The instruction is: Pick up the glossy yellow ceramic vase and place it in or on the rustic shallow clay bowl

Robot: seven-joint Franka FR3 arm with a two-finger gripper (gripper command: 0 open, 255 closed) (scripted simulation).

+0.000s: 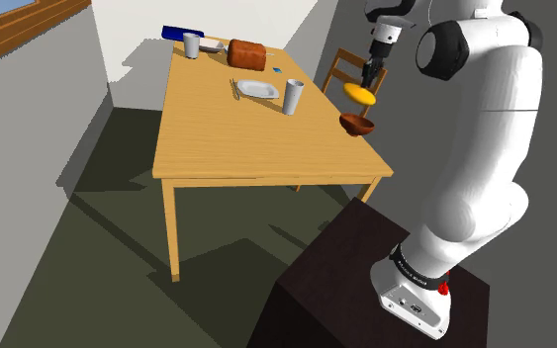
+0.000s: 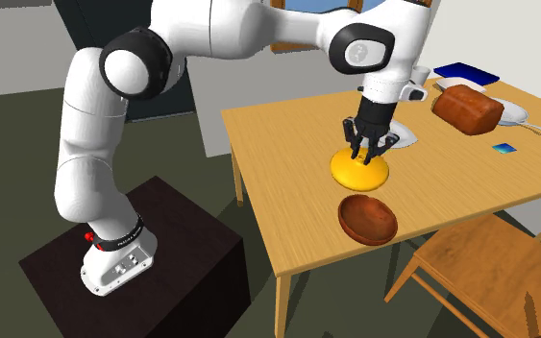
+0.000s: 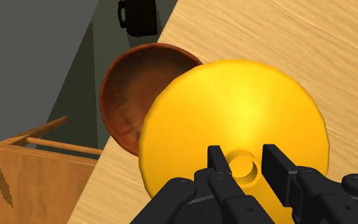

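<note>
vase (image 2: 359, 173) was glossy yellow | bowl (image 2: 367, 219) was reddish brown (darker mottling inside) | table (image 2: 278, 144) was pale wood with fine grain | gripper (image 2: 366, 151) was black | arm (image 2: 86, 125) was white | loaf (image 2: 467, 108) was brown | stand (image 2: 182, 240) was dark brown

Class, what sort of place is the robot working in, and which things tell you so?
Probably a home dining area: a wooden table set with a plate, a cup and a brown loaf, with a wooden chair beside it.

Bare tabletop (image 2: 278, 163) btwn vase (image 2: 359, 169) & bowl (image 2: 367, 219) = free path; chair (image 2: 479, 278) close past table edge by bowl, cup (image 1: 293, 97) well apart.
</note>
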